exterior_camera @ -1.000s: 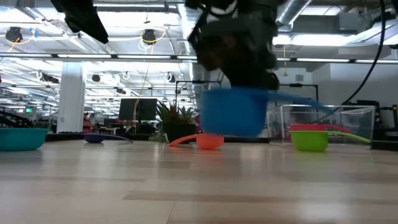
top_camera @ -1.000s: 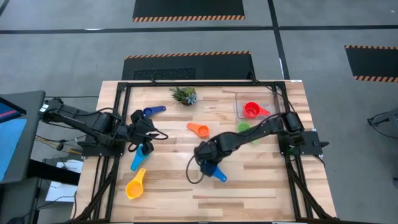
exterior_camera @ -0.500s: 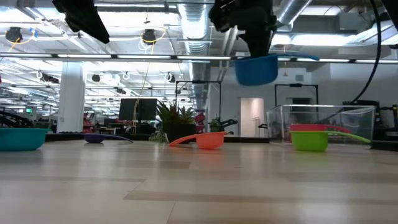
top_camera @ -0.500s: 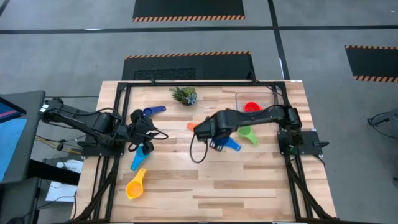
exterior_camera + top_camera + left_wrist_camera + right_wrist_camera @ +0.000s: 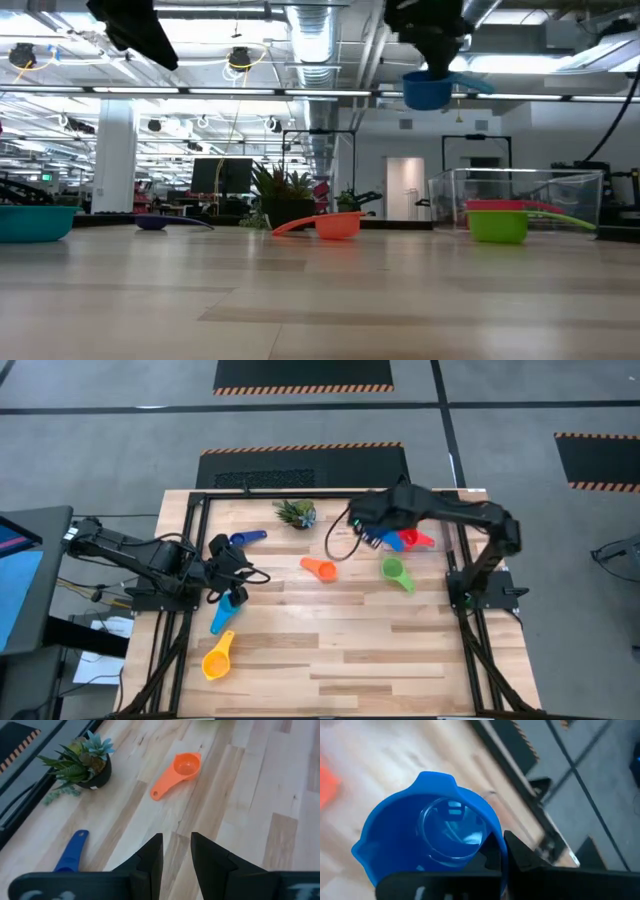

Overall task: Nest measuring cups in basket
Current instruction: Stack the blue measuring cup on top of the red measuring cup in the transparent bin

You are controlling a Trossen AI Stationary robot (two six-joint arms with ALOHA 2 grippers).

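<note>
The right gripper (image 5: 372, 536), jaws clamped on the blue cup (image 5: 428, 90), holds it high beside the basket (image 5: 384, 520) near the counter's far right corner, where the red cup (image 5: 408, 539) sits. The green cup (image 5: 392, 569) and orange cup (image 5: 320, 568) lie nearby. The left gripper (image 5: 176, 854), jaws slightly parted and empty, waits at the left edge.

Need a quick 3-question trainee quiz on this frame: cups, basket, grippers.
1. True or false: the right gripper holds the blue cup in the air.
2. Which cup already sits in the basket? A) yellow B) red C) orange
3. Fill in: the cup nearest the potted plant on the left arm's side is ____.

Key:
1. True; it is shut on the cup's rim, well above the table.
2. B, the red cup.
3. Dark blue; the left gripper waits open close by.
</note>
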